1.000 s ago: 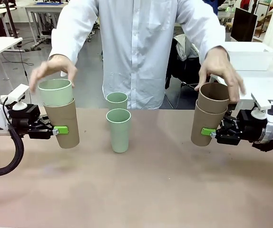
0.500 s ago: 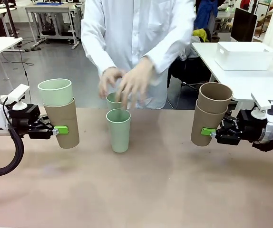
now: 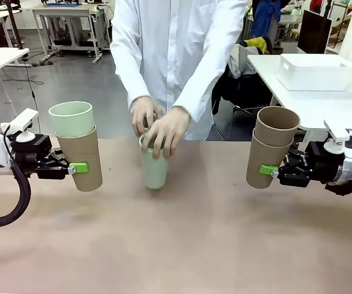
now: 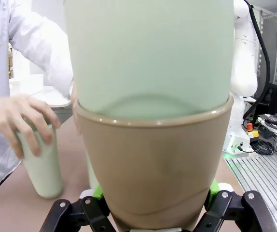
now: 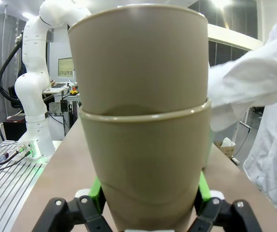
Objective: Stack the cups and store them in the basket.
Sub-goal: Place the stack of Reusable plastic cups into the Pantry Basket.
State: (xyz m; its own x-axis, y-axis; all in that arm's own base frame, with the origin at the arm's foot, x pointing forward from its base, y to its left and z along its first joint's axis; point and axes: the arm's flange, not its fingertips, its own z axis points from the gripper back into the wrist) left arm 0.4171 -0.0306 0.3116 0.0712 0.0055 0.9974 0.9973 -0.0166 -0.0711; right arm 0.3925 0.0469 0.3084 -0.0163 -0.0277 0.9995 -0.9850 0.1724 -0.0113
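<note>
Left gripper (image 3: 76, 167): clamped on the lower wall of a brown-taupe tapered matte tumbler (image 3: 83, 160). In the left wrist view you see a green pad (image 4: 95, 192) pressed against each side of its base.
Left stack: a pale mint green tapered tumbler (image 3: 71, 119) is nested upright in the brown-taupe one, with its rim standing well above the brown rim. You will find the stack held clear of the brown worktop (image 3: 194, 245), at the robot's left.
Right gripper (image 3: 267, 169): clamped on the lower wall of a second brown-taupe tumbler (image 3: 260, 160).
Right stack: a third brown-taupe tumbler (image 3: 276, 126) sits nested in it. The stack tilts slightly and is held clear of the worktop, at the robot's right.
Centre cup: a mint green tumbler (image 3: 154, 174) stands upright on the worktop between the two stacks, well apart from both.
Person's hands: one hand (image 3: 164, 130) covers the centre cup's rim and the other hand (image 3: 143, 113) is just behind it. You can tell from the left wrist view that another mint green cup is beside the centre cup.
Basket: a large white rectangular plastic bin (image 3: 316, 72) rests on a white side table beyond the right arm, well apart from all the cups.
</note>
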